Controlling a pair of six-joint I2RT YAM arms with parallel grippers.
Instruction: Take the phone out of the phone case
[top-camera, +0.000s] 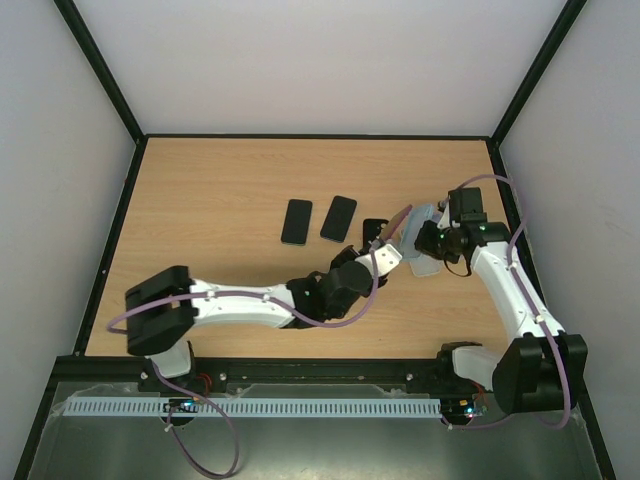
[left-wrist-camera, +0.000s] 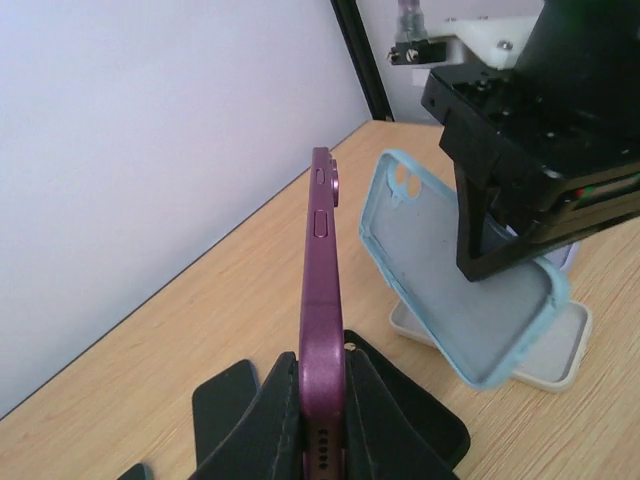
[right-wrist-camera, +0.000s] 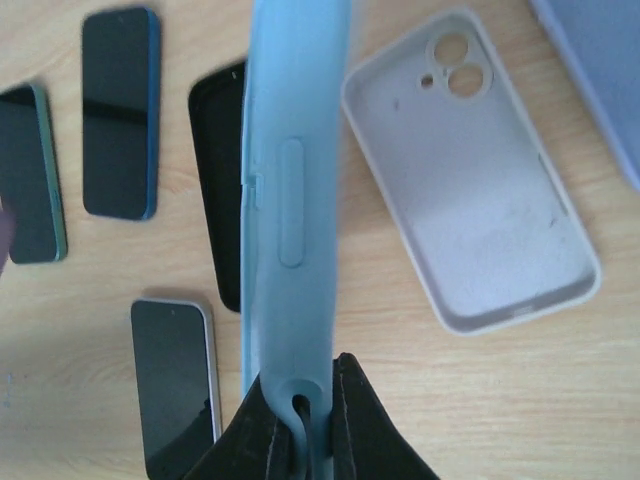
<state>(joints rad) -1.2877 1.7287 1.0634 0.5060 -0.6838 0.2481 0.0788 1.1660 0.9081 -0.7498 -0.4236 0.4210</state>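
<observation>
- Wooden surface (top-camera: 220, 190) fills the top view. The left arm (top-camera: 250, 305) and right arm (top-camera: 505, 285) meet right of centre, near the surface's right edge. One dark phone (top-camera: 296, 221) and a second dark phone (top-camera: 338, 218) lie flat just left of that meeting point. The far strip and the left third of the wood show nothing lying on them, so we judge the open room to be there.
- From the left wrist, we see the left tool (left-wrist-camera: 322, 372) clamped on the bottom end of the purple phone (left-wrist-camera: 320, 270), which stands on its edge with no case around it. The light-blue case (left-wrist-camera: 440, 290) hangs just beside it in the right tool (left-wrist-camera: 490, 240), with its hollow side towards the phone and a clear gap between the two. We judge the phone to be out of its case, so the step in hand is parting the two and setting them down. A cream case (left-wrist-camera: 565, 355) lies under the blue one, and a black case (left-wrist-camera: 228, 400) lies under the left tool.
- From the right wrist, we see the right tool pinched shut on one end of the light-blue case, seen edge-on. Directly below lie the cream case, hollow side up, the black case and a white-rimmed phone (right-wrist-camera: 175, 380), all close together. The next move, as we judge it, calls for drawing the arms apart sideways. After that, each piece should be lowered onto bare wood, not onto this crowded patch.
</observation>
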